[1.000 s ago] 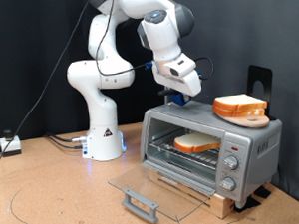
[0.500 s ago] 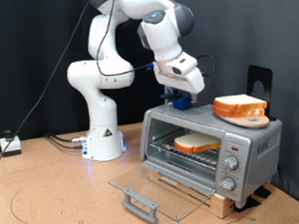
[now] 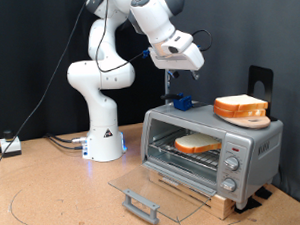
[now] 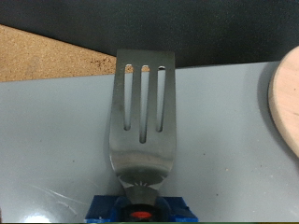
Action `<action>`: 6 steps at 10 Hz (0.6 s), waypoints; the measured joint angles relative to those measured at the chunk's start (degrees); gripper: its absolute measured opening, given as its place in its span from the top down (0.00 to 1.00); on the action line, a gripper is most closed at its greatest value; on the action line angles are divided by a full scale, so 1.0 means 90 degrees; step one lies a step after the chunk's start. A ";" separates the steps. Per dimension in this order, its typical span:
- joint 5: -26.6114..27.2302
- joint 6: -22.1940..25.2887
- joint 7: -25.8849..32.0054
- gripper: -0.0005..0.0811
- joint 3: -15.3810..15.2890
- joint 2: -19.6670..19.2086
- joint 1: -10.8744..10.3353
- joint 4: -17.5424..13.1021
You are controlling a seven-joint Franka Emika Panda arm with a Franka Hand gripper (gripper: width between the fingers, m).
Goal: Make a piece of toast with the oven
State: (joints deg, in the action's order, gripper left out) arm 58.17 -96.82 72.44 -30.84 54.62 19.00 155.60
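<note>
The silver oven (image 3: 253, 140) stands with its glass door (image 3: 158, 187) folded down. A piece of toast (image 3: 196, 143) lies on the wire rack inside. Two more bread slices rest stacked on a round wooden dish (image 3: 252, 118) on the oven's roof. My gripper (image 3: 174, 71) hangs above the roof's left end, over a small blue piece (image 3: 181, 104) there. In the wrist view a slotted metal spatula (image 4: 142, 112) with a blue end (image 4: 140, 205) shows over the grey roof (image 4: 56, 140). My fingers do not show there.
The door's grey bar handle (image 3: 142, 203) sticks out low in front of the oven. Round knobs (image 3: 231, 169) run down the oven's right side. The arm's white base (image 3: 103, 135) stands at the exterior view's left. The dish edge also shows in the wrist view (image 4: 288, 103).
My gripper has risen straight up from just above the oven's roof. The blue piece stays at roof level. The toast and the door have not moved.
</note>
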 joint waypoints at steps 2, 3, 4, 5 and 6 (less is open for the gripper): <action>-0.0030 -0.0153 0.0085 0.01 0.0089 -0.0013 0.0153 0.0033; -0.0063 -0.0159 0.0115 0.01 0.0228 -0.0037 0.0318 0.0037; -0.0187 -0.0158 0.0122 0.01 0.0368 -0.0066 0.0496 0.0039; -0.0440 -0.0142 0.0120 0.01 0.0483 -0.0099 0.0694 0.0039; -0.0718 -0.0131 0.0121 0.01 0.0577 -0.0133 0.0892 0.0040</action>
State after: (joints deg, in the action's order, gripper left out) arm 51.70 -98.00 73.52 -25.64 53.42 27.03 155.97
